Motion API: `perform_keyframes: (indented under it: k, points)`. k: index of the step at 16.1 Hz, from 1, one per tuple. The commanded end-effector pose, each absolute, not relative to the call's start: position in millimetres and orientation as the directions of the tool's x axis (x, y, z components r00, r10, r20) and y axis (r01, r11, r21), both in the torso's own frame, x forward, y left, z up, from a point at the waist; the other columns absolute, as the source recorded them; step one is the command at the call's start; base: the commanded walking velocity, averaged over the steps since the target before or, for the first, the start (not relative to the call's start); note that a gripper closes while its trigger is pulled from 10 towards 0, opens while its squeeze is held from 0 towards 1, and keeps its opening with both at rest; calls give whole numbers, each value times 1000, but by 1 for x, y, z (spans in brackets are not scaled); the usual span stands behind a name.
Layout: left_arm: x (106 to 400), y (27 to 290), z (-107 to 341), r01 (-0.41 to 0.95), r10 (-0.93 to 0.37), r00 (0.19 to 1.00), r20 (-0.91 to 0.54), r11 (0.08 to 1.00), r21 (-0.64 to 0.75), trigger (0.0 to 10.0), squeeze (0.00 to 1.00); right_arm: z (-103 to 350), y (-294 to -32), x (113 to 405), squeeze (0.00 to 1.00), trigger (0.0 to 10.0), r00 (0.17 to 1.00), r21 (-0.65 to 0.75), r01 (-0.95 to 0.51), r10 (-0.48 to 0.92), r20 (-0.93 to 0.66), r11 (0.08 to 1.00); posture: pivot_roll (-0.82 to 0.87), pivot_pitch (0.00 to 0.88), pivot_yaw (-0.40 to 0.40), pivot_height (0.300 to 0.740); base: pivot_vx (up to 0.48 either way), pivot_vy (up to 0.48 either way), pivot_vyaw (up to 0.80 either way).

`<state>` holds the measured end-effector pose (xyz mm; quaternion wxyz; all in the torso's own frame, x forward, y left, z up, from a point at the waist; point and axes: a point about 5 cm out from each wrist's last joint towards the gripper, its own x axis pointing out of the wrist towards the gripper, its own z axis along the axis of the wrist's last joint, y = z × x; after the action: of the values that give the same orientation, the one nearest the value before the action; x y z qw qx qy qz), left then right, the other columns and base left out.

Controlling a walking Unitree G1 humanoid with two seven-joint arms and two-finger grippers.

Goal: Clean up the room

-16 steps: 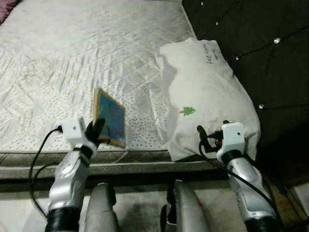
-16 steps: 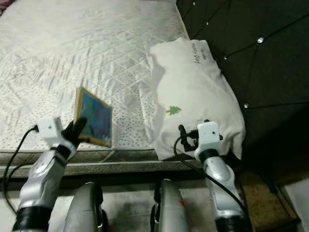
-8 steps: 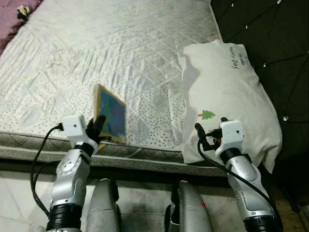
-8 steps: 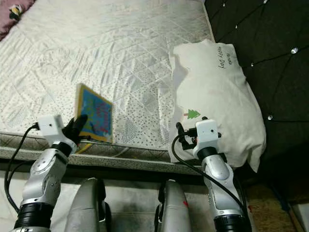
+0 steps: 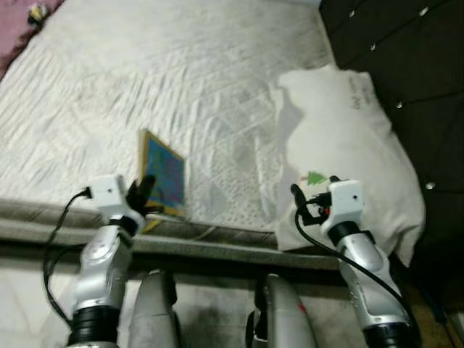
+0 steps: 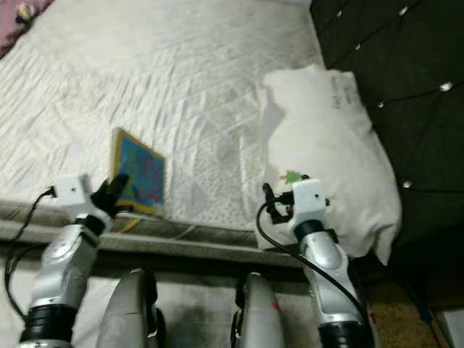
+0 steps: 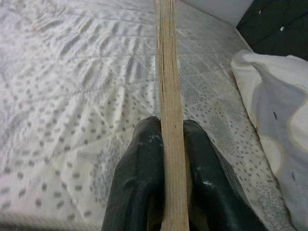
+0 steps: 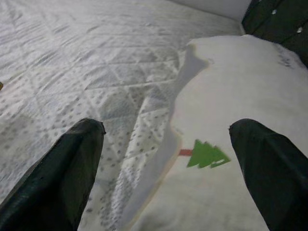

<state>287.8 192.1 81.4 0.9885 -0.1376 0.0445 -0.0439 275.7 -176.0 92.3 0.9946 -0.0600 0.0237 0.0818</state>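
Edgewise, book (image 7: 168,120) between left gripper (image 7: 166,159) fingers.

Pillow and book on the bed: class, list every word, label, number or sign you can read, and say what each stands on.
Handwritten dark line near the top edge of the white pillow: too blurred to read.
Small green tree sign with a red stub, no words: on the pillow's front.
Blue cover of the yellow-edged book, held upright in the left gripper: markings too blurred to read.
Mattress: dots only, no text.
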Motion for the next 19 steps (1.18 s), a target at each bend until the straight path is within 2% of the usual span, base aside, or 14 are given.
perform_keyframes:
  k: [1,5,10,12,14,19]
  points:
    - [293,182,90,124,-136,991,-22,951,-284,10000,0,90,-183,275,0,10000,987,-118,-153,145,-73,981,-53,133,-95,625,424,0,0]
    - [295,178,90,127,-140,990,-24,948,-293,10000,0,91,-182,275,0,10000,987,-123,-151,143,-70,981,-59,139,-95,625,430,0,0]
    - [294,170,82,149,-182,981,-72,931,-333,10000,0,91,-184,274,0,10000,987,-124,-150,142,-73,981,-60,142,-97,625,0,0,0]
    - [296,163,77,176,-227,969,-99,912,-370,10000,0,91,-185,273,0,10000,987,-122,-148,140,-73,981,-65,146,-100,601,0,0,0]
    - [304,155,71,169,-257,956,-138,873,-458,10000,0,91,-189,268,0,10000,987,-130,-150,140,-83,980,-76,155,-105,591,0,0,0]
    - [321,143,67,169,-284,948,-142,829,-533,10000,0,93,-203,252,0,10000,983,-144,-160,145,-109,977,-131,177,-122,591,0,0,0]
